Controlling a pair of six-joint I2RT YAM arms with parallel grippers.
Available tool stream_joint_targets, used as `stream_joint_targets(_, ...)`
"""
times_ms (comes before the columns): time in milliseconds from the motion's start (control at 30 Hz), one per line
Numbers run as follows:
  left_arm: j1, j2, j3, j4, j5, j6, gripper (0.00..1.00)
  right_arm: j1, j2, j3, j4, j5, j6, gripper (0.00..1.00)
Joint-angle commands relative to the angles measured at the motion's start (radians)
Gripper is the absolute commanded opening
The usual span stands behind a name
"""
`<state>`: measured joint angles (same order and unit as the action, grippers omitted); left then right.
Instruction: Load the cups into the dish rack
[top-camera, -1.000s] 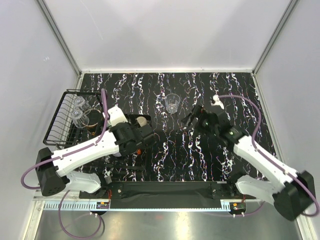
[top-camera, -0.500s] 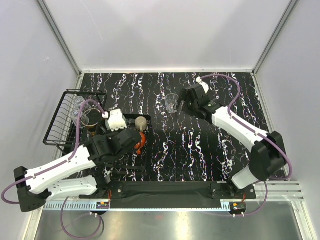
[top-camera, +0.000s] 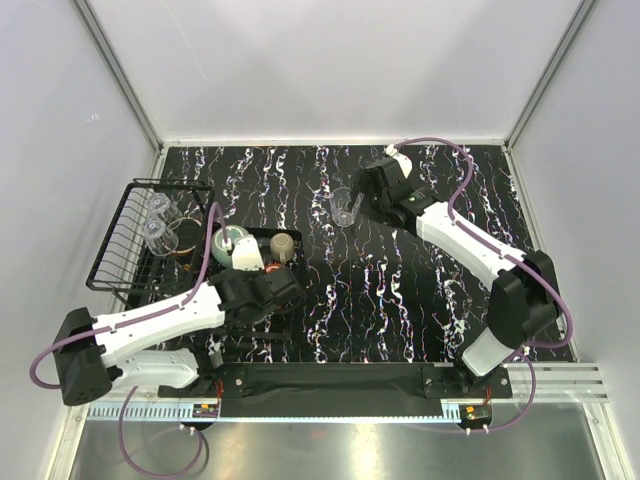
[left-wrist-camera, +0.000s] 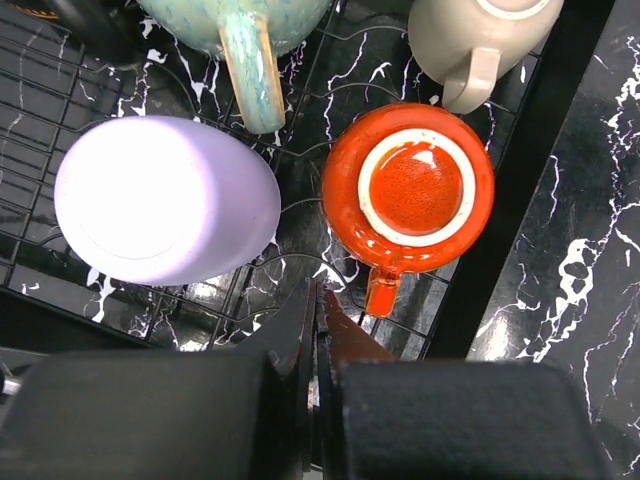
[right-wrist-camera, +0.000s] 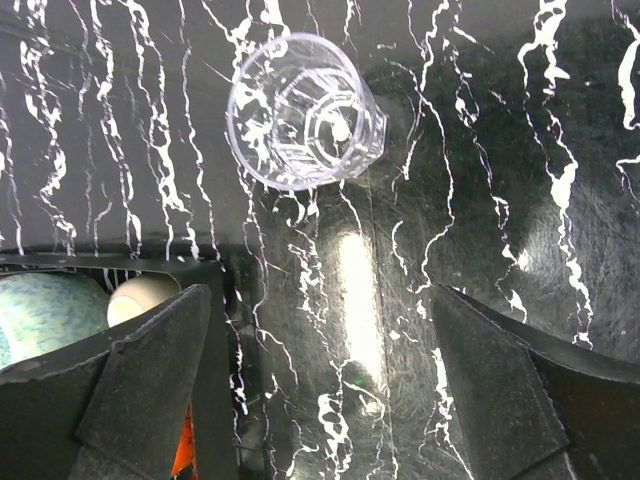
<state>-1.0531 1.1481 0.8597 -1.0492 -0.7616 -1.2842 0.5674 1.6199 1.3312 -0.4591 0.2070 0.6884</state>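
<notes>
Left wrist: left claw (left-wrist-camera: 318, 305) was together, over red cup (left-wrist-camera: 408, 190) in dish rack (left-wrist-camera: 503, 200).
Right wrist: right claw (right-wrist-camera: 318, 300) was apart, clear glass (right-wrist-camera: 305, 115) outside dish rack.

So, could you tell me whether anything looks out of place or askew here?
Only one clear glass stands alone on the table, outside the dish rack. The lavender cup in the rack seems to lean sideways, unlike the red cup sitting flat, base up. Nothing looks spilled or broken.

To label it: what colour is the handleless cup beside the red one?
The cup is pale lavender; the left wrist view shows it best.
</notes>
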Motion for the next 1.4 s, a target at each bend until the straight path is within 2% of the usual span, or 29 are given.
stream_joint_targets(0, 0.011, -0.050, -0.049, 0.061, -0.005, -0.007, 0.00, -0.009, 0.005, -0.018, 0.025, -0.004, 0.005, 0.99)
stream_joint_targets(167, 0.120, -0.067, -0.076, 0.124, 0.019, 0.089, 0.00, -0.009, -0.008, -0.030, 0.031, -0.006, -0.016, 1.00)
stream_joint_targets(467, 0.223, -0.027, -0.140, 0.210, 0.019, 0.145, 0.00, -0.014, -0.002, -0.040, 0.066, -0.015, -0.027, 1.00)
stream_joint_targets(833, 0.301, -0.024, -0.159, 0.186, -0.030, 0.128, 0.04, -0.024, 0.080, -0.018, 0.091, -0.064, -0.020, 1.00)
stream_joint_targets(1033, 0.324, -0.037, -0.151, 0.178, -0.054, 0.138, 0.07, -0.043, 0.161, 0.092, -0.004, -0.040, -0.001, 1.00)
stream_joint_targets(1267, 0.324, -0.123, -0.145, 0.183, 0.002, 0.134, 0.12, -0.066, 0.238, 0.198, -0.033, -0.027, 0.002, 0.99)
stream_joint_targets(1367, 0.324, -0.200, -0.154, 0.239, 0.034, 0.182, 0.19, -0.073, 0.268, 0.229, -0.024, -0.032, 0.003, 0.98)
